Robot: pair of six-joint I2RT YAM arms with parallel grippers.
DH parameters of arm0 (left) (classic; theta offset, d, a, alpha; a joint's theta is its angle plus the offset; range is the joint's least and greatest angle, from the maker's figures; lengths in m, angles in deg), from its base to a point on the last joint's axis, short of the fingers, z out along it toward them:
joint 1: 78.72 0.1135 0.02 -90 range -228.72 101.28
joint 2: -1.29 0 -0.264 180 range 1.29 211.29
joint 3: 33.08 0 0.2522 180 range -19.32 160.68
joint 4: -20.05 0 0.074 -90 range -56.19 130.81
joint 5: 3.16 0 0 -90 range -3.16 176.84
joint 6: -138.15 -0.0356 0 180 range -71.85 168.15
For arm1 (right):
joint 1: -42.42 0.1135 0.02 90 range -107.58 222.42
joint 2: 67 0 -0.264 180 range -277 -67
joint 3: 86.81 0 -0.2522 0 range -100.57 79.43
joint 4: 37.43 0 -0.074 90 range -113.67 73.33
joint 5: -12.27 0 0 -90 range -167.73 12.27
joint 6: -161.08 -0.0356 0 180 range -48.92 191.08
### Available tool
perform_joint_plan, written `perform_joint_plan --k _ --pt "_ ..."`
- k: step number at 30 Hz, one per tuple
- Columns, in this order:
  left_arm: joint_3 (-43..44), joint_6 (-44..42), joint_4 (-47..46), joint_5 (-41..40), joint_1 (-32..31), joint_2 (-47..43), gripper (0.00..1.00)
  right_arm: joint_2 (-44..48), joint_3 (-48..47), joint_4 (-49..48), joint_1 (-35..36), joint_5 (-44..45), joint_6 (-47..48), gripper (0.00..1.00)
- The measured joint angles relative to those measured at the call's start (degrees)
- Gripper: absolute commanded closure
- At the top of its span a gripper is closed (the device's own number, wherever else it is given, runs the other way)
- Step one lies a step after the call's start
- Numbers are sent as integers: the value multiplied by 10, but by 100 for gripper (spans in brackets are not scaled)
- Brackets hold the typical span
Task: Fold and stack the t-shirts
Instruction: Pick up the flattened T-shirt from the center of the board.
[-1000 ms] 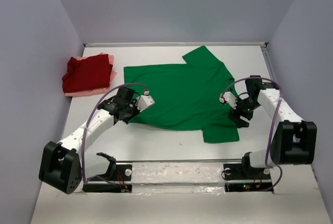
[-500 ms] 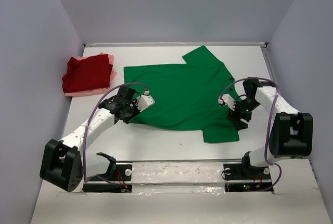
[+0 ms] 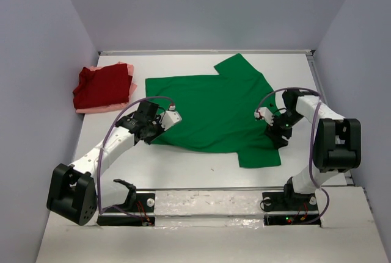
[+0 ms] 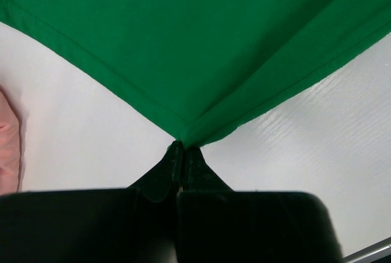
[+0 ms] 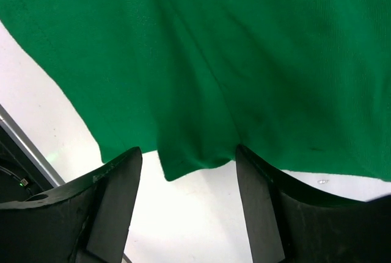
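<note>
three t-shirts, two claws

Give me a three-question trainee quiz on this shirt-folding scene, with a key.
1. True or false: the left gripper is shut on a corner of the green t-shirt.
2. The right gripper is: A) shut on cloth; B) open, astride the green t-shirt's edge; C) shut, holding nothing.
3. Fill in: the dark red t-shirt lies on top of a ___ one.
Key: 1 true; 2 B; 3 the pale pink t-shirt.
</note>
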Motion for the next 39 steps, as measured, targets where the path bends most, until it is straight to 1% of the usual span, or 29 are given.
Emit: perform_joint_plan --k 1,2,4,6,7,8,9,12,14,15,19,25,32,39 --pt "1 0 0 0 0 0 100 -3 0 -4 0 0 0 38" --pt "2 0 0 0 0 0 100 -6 0 -6 0 1 -1 43" --pt "3 0 0 0 0 0 100 -8 0 -12 0 3 -5 48" --pt "3 0 0 0 0 0 100 -9 0 -16 0 5 -7 55" --pt "3 0 0 0 0 0 100 -9 0 -18 0 6 -8 61" --pt "3 0 0 0 0 0 100 -10 0 -21 0 9 -10 64" --pt "3 0 0 0 0 0 100 -10 0 -24 0 10 -11 71" --pt "3 0 0 1 0 0 100 -12 0 -30 0 14 -16 81" --pt "3 0 0 1 0 0 100 -13 0 -33 0 16 -20 86" --pt "4 0 0 1 0 0 100 -13 0 -34 -1 18 -21 91" --pt "7 0 2 3 0 0 100 -13 0 -35 -2 25 -29 99" --pt "16 0 4 4 0 -7 100 0 -2 -21 -4 30 -35 100" --pt "26 0 10 8 0 -34 100 68 -44 45 -4 12 -43 100" --pt "26 0 16 14 0 -68 100 123 -65 103 -4 4 -49 100"
